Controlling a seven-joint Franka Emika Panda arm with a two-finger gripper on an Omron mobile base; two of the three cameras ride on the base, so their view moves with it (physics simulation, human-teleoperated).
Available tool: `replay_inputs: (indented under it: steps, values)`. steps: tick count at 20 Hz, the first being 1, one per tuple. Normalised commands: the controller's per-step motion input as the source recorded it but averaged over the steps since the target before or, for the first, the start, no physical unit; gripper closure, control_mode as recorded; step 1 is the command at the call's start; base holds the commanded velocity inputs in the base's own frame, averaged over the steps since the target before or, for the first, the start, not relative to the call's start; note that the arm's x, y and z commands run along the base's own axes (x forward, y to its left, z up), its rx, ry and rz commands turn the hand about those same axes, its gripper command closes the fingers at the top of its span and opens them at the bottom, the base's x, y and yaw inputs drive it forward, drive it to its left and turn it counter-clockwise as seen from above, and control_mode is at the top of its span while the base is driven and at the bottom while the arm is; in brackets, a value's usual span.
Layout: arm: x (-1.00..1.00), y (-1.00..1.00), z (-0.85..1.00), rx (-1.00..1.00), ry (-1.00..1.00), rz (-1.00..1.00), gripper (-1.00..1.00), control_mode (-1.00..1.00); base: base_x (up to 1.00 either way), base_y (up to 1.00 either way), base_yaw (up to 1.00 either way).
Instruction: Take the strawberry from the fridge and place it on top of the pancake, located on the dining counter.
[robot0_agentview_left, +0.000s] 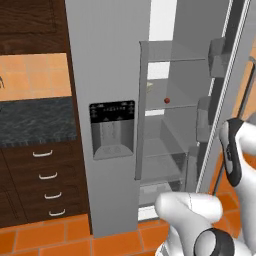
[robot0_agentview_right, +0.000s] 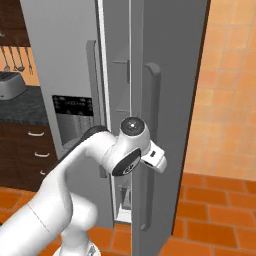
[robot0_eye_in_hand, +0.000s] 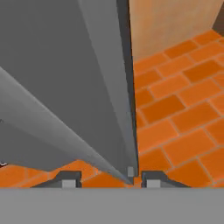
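The tall grey two-door fridge (robot0_agentview_left: 107, 115) is seen with its right door (robot0_agentview_right: 170, 100) swung partly open, so that the clear glass shelves (robot0_agentview_left: 170, 106) inside are exposed. The tiny dark-red strawberry (robot0_agentview_left: 167, 100) lies on an upper shelf, well apart from the arm, and has not yet been reached. The pincer (robot0_eye_in_hand: 107, 178) is held at the edge of the open door, its two dark fingertips (robot0_eye_in_hand: 68, 180) set in front of the door's outer face by the handle; its jaws stand wide open, and the door is not clamped. This position is judged to serve for swinging the door wider, so that a clear path to the shelf is gained.
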Motion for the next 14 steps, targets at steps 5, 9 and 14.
replay_inputs:
  steps: [5, 9, 14]
  values:
    - [-0.68, 0.32, 0.59, -0.25, 0.0, -0.01, -1.0, -1.0, 0.0, 0.0, 0.0]
    - [0.09, 0.6, 0.36, -0.43, 0.15, 0.0, -1.0, -1.0, 0.0, 0.0, 0.0]
    - [0.97, 0.0, -0.09, -0.45, 0.42, 0.0, -1.0, -1.0, 0.0, 0.0, 0.0]
